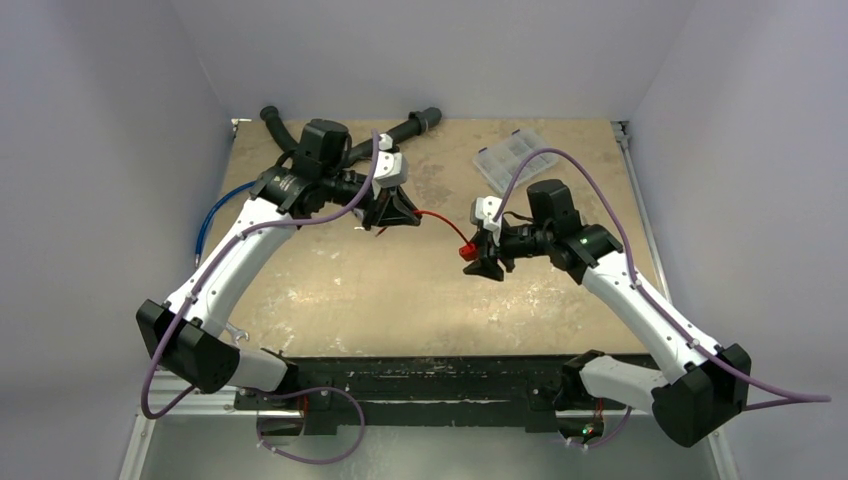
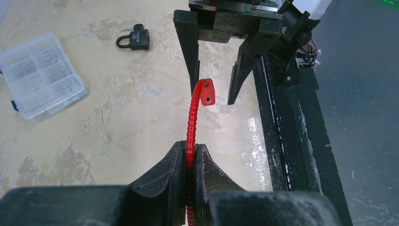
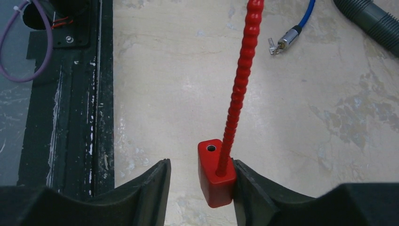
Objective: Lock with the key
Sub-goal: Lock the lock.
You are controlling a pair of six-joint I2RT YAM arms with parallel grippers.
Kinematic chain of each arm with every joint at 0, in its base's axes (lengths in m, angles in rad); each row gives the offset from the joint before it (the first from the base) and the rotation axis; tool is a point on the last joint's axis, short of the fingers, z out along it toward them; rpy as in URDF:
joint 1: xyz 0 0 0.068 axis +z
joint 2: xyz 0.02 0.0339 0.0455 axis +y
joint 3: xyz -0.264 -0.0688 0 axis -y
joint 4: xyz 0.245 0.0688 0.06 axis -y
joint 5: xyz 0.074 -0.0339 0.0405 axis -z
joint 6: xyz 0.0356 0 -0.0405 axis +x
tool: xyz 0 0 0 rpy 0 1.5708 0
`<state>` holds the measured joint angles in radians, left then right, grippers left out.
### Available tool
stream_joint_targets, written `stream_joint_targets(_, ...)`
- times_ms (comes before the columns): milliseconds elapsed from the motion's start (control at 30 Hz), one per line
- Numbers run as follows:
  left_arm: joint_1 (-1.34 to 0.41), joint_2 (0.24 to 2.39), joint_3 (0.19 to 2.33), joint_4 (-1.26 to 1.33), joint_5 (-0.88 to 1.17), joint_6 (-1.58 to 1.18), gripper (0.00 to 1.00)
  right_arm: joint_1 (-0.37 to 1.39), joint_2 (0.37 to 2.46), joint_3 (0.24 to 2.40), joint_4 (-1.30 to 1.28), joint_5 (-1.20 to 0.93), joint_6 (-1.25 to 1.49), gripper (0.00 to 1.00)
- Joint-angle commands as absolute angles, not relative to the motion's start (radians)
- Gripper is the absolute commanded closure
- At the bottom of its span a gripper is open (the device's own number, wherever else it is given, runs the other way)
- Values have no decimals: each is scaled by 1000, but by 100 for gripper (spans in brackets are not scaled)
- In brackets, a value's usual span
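Left gripper [image 2: 190, 153] was clamped tight on the red cable [image 2: 190, 122]. The red lock body [image 3: 214, 174] sat between the right gripper's [image 3: 200, 165] spread jaws, touching only one. Neither held the key [image 3: 272, 46], which I took for the tiny silvery thing by the blue cable's [image 3: 303, 19] tip. Gripping the lock body looked like the next move.

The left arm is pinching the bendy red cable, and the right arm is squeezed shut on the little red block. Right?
Not quite. The left end effector does pinch the red cable, but the right end effector is open, not shut: the right wrist view shows a gap beside the red block.
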<state>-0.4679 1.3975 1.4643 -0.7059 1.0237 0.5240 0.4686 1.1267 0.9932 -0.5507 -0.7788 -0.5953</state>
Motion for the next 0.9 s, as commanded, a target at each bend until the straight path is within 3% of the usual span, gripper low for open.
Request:
stream_joint_targets(0,-474,1365,1490,-603,1086,453,100,479,1115,999,-497,-810,-569,49)
stream_joint_targets(200,-473,1361,1482,-579,1066,428,100,482,1109,990,-507,-796,-558,67)
stream_joint_targets(400,-439,1340,1406,-427,1044,269,100,481,1098,983,-479,-745,-495,100)
stream_joint_targets(533,-431,1344,1381,-460,914,271,99,479,1117,996,-450,-677,-385,100)
stream_joint_targets(633,-430,1354,1379,-523,815,336,86,478,1122,1002,-460,-657,-363,100)
stream_joint_targets(867,-427,1381,1441,-673,676,555,70,477,1118,991,-472,-624,-351,100)
